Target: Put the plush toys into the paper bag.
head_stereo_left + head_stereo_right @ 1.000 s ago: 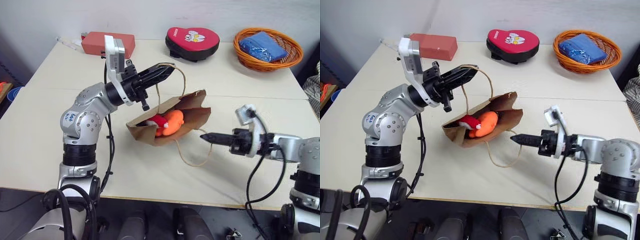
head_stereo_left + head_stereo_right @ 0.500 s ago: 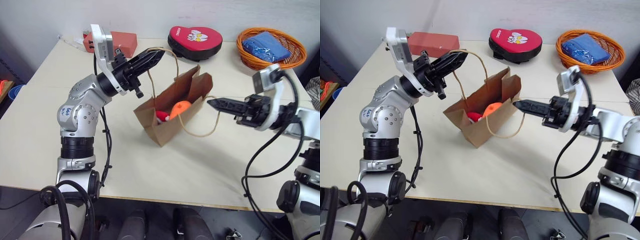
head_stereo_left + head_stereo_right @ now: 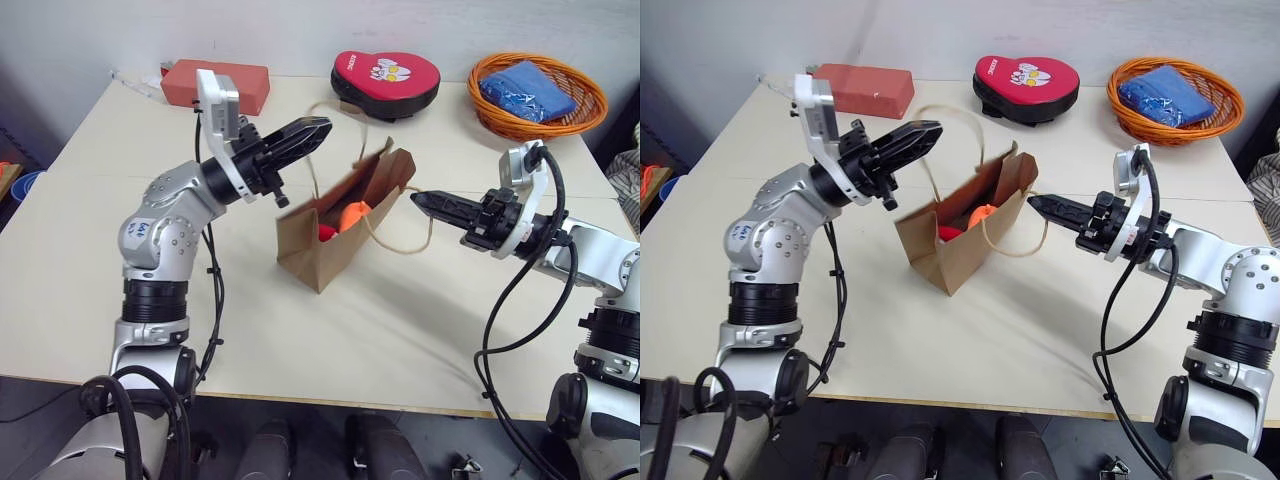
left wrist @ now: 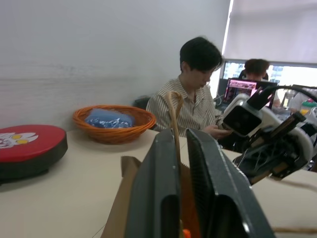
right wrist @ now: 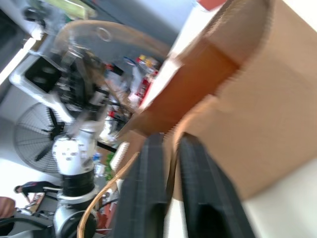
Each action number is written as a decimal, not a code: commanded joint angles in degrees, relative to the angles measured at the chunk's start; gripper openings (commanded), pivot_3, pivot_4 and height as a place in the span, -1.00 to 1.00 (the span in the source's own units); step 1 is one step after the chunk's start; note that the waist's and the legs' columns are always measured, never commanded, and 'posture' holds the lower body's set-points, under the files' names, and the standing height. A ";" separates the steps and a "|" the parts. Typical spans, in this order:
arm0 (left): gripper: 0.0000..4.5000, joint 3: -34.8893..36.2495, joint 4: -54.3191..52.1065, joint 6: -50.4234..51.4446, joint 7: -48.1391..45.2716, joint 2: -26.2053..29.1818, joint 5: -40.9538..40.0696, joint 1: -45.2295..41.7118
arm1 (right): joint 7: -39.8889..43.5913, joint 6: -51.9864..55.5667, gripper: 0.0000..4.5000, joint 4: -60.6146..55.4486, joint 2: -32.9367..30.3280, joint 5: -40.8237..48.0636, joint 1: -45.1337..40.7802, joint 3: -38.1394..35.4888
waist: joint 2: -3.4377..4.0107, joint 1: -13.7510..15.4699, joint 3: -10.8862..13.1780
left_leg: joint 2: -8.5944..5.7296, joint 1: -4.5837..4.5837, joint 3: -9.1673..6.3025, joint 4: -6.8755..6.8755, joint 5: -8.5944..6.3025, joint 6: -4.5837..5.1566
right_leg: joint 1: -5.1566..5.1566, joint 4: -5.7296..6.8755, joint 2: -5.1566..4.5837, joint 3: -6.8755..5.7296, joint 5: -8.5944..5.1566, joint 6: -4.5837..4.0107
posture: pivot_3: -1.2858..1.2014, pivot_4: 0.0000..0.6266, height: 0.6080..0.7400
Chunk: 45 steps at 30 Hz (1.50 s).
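Observation:
The brown paper bag point(image 3: 325, 250) stands upright on the table, mouth open. Inside it show the orange plush toy point(image 3: 352, 213) and the red one point(image 3: 326, 232). My left gripper point(image 3: 322, 126) hovers at the bag's upper left, its fingers slightly open, and the far handle cord point(image 4: 173, 106) runs between them. My right gripper point(image 3: 418, 199) points at the bag's right rim. It is also slightly open, with the near handle's slack loop point(image 3: 405, 248) hanging from between its fingers point(image 5: 190, 163).
At the table's back edge lie a red box point(image 3: 215, 85), a red heart-shaped case point(image 3: 385, 82) and an orange basket point(image 3: 590, 115) holding blue cloth point(image 3: 525, 90). Bare tabletop point(image 3: 400, 340) lies in front of the bag. Two seated people point(image 4: 195, 99) are beyond the table.
The bag, lying on its side a second ago, has been pulled upright by its handles and now stands on the table. Both grippers' fingers have parted slightly. The right gripper rose.

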 commanded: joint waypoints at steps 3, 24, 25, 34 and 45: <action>-0.03 3.63 -1.22 0.90 -3.00 6.19 -1.34 0.15 | 3.83 -1.58 0.05 -2.32 -3.29 5.97 -1.22 -0.58 | 0.00 0.18 0.00 | 0.00 0.00 -0.02 0.01 0.00 0.00 | 0.00 -0.03 -0.01 -0.01 0.00 0.00 | 0.03 -0.52 1.00; 0.77 5.30 -27.65 8.11 8.76 9.44 -1.96 29.65 | 49.25 -48.30 -0.21 -15.32 -9.50 -48.27 25.10 13.76 | 0.00 0.43 0.00 | -0.02 0.25 -0.02 -0.08 -0.10 0.18 | 0.29 -0.58 -0.05 0.06 0.11 0.09 | 0.03 -0.52 1.00; 0.77 4.23 -28.52 8.30 10.39 7.97 -1.57 29.75 | 50.37 -49.57 -0.38 -15.85 -9.23 -49.25 25.73 13.96 | 0.00 0.43 0.00 | -0.03 0.24 0.00 -0.07 -0.10 0.18 | 0.27 -0.56 -0.05 0.07 0.11 0.09 | 0.03 -0.52 1.00; 0.77 -2.27 -31.30 7.92 19.90 -1.39 0.34 29.31 | 52.99 -64.27 -0.99 -17.45 -5.68 -55.47 28.51 12.39 | 0.00 0.56 0.00 | -0.04 0.22 -0.01 -0.05 -0.10 0.17 | 0.27 -0.39 -0.03 0.05 0.12 0.10 | 0.03 -0.52 1.00; 0.77 -5.55 -33.76 7.73 18.28 0.92 1.63 31.27 | 51.73 -63.56 -0.99 -19.35 -5.44 -54.73 30.81 12.15 | 0.01 0.46 0.00 | -0.04 0.32 0.03 -0.03 -0.08 0.14 | 0.30 -0.49 -0.03 0.11 0.12 0.10 | 0.03 -0.52 1.00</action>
